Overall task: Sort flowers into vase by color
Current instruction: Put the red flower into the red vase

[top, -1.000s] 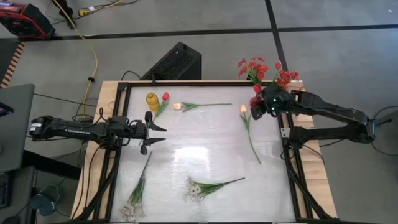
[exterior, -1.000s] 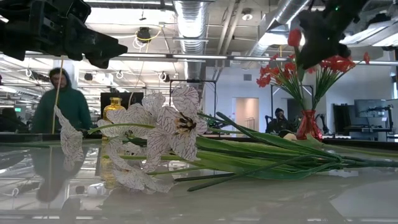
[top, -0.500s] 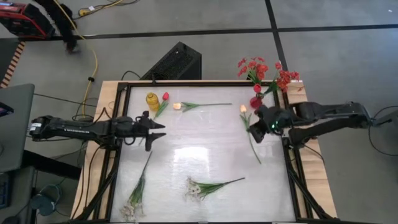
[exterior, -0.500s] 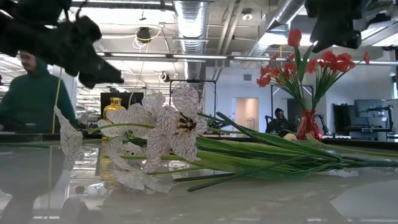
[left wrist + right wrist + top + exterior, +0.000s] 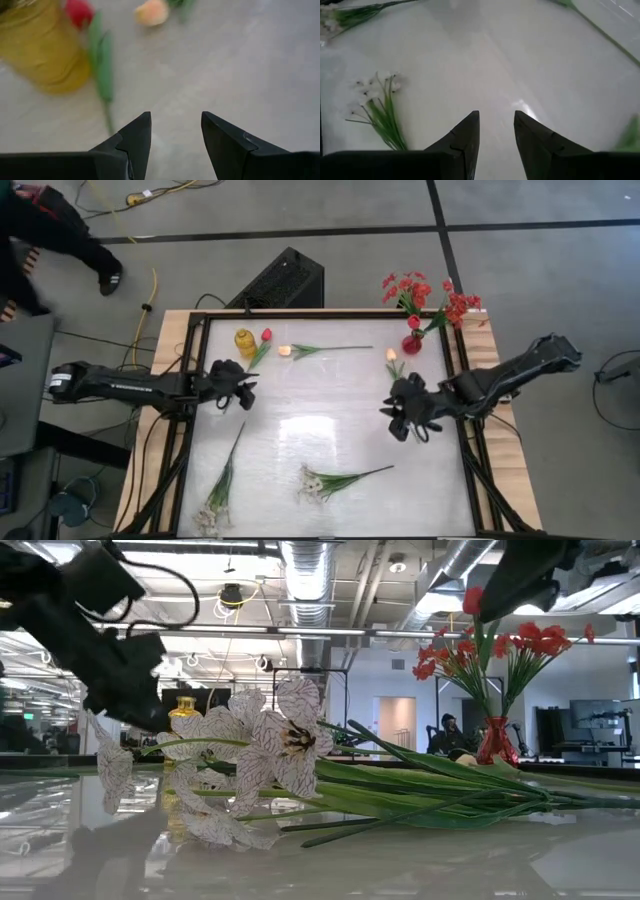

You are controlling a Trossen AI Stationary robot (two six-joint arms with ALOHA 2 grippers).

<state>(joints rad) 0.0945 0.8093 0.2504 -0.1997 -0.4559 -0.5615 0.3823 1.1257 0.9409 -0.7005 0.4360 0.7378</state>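
A yellow vase (image 5: 245, 342) stands at the far left, and a red tulip (image 5: 266, 335) lies beside it. One cream tulip (image 5: 285, 350) lies just right of them. A second cream tulip (image 5: 392, 355) has a stem that runs under my right arm. The red vase (image 5: 411, 343) at the far right holds red blossoms (image 5: 425, 295). Two white sprays (image 5: 315, 480) (image 5: 215, 515) lie near the front edge. My left gripper (image 5: 175, 130) is open and tipped down, short of the yellow vase (image 5: 45, 55). My right gripper (image 5: 496, 127) is open above the table, right of centre.
A black frame (image 5: 190, 410) borders the white tabletop. A dark box (image 5: 285, 280) sits on the floor beyond the far edge, where a person (image 5: 40, 230) walks. In the low view the near white spray (image 5: 270, 750) fills the foreground.
My right gripper has swung away from the red vase toward the table's near edge and middle, and now hangs over the second cream tulip's stem. My left gripper has rolled, tipped downward and sunk a good way beside the yellow vase. No flower has moved.
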